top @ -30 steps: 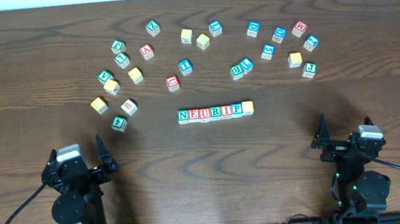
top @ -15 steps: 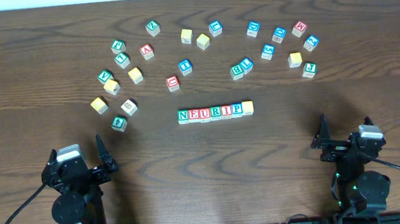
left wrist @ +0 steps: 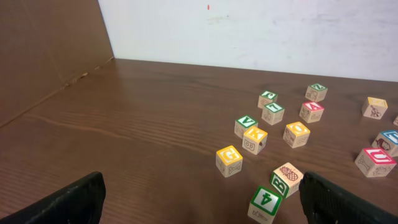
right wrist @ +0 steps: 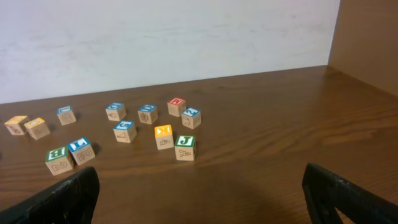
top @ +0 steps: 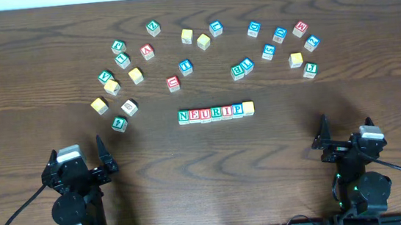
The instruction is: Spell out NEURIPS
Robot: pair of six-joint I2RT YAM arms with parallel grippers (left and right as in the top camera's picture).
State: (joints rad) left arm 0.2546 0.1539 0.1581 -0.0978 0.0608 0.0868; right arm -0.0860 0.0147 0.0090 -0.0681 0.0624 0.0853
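The row of blocks (top: 212,113) reads N-E-U-R-I-P; the yellow block (top: 249,108) touches its P end, no S showing. Spread and empty, well back from that row: left gripper (top: 76,148), right gripper (top: 346,122). I judge the last step remains: turn the yellow block to S.

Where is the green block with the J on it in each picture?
Overhead: the green J block sits at the far right of the scattered cubes, lowest in that group.
Left wrist: not in this picture.
Right wrist: the green J block is just left of the middle, in front of its neighbours.
Shared landmark: the yellow-topped block close beside it, also seen in the right wrist view.
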